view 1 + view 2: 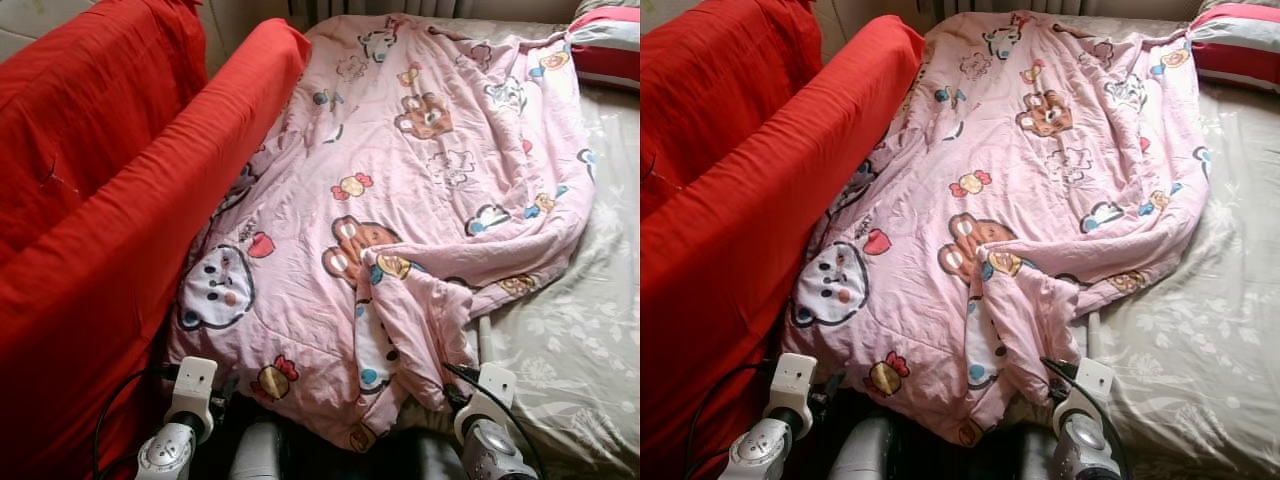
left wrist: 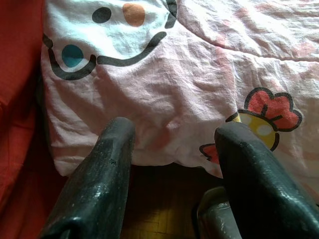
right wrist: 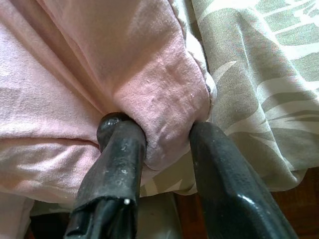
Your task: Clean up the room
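A pink quilt (image 1: 420, 170) printed with cartoon bears and candies lies rumpled over the bed, and its near corner is folded back on itself (image 1: 410, 320). My left gripper (image 2: 172, 132) is open at the quilt's near left edge (image 2: 164, 149), with nothing between its fingers. My right gripper (image 3: 167, 129) is shut on a bunched fold of the pink quilt (image 3: 164, 104) at the near right edge, beside the sheet. In the eye views both wrists sit at the foot of the bed, the left arm (image 1: 190, 395) and the right arm (image 1: 485, 400).
A red-covered sofa or padded side (image 1: 100, 200) runs along the bed's left. A grey-green floral sheet (image 1: 580, 340) lies bare on the right. A red and white striped pillow (image 1: 610, 40) sits at the far right corner. Dark wooden floor (image 2: 159, 209) lies under the quilt's edge.
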